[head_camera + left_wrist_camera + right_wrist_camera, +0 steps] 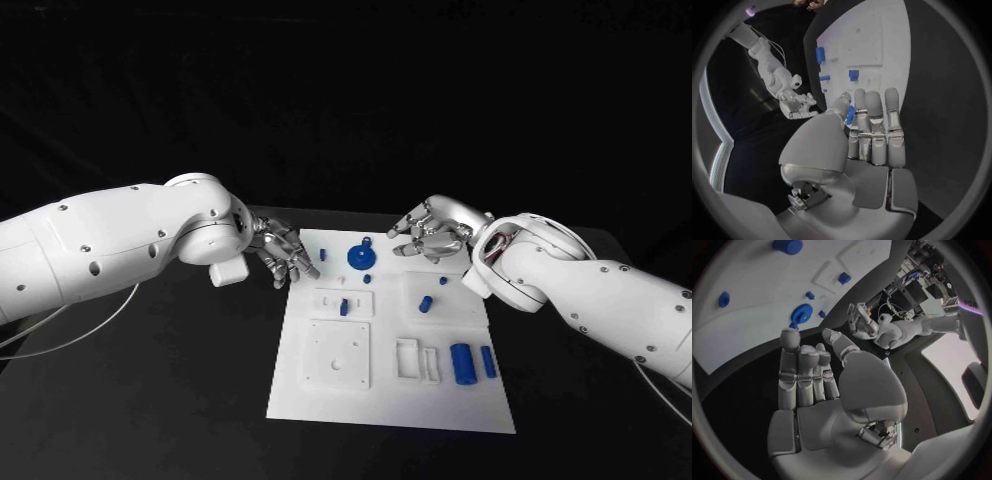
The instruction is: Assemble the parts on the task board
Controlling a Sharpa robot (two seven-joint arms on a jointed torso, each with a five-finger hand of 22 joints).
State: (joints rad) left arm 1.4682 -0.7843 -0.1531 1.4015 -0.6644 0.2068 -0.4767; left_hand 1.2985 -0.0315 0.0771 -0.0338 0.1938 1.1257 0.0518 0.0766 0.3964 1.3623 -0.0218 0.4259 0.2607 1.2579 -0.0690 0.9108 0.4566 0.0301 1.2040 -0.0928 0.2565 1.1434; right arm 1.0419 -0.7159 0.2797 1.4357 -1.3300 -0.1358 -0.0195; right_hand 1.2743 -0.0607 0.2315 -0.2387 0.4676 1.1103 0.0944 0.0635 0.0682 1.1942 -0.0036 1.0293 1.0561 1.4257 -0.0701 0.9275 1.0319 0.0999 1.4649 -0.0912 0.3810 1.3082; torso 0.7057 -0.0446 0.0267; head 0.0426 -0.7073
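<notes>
The white task board (389,400) lies mid-table. On it I see a blue round disc (361,256) near the far edge, short blue pegs (343,308) (426,302) standing in the middle, and two blue cylinders (463,363) (489,361) lying near the right edge. My left hand (284,255) hovers at the board's far left corner, fingers straight and apart from the thumb, holding nothing (873,130). My right hand (437,232) hangs over the far edge just right of the disc, also empty (811,385). The disc (802,313) lies just beyond its fingertips.
White raised blocks and recessed plates (336,355) (420,360) sit on the board's near half. Small blue pieces (325,253) (369,278) (440,280) lie around the disc. Black table (159,400) surrounds the board on both sides.
</notes>
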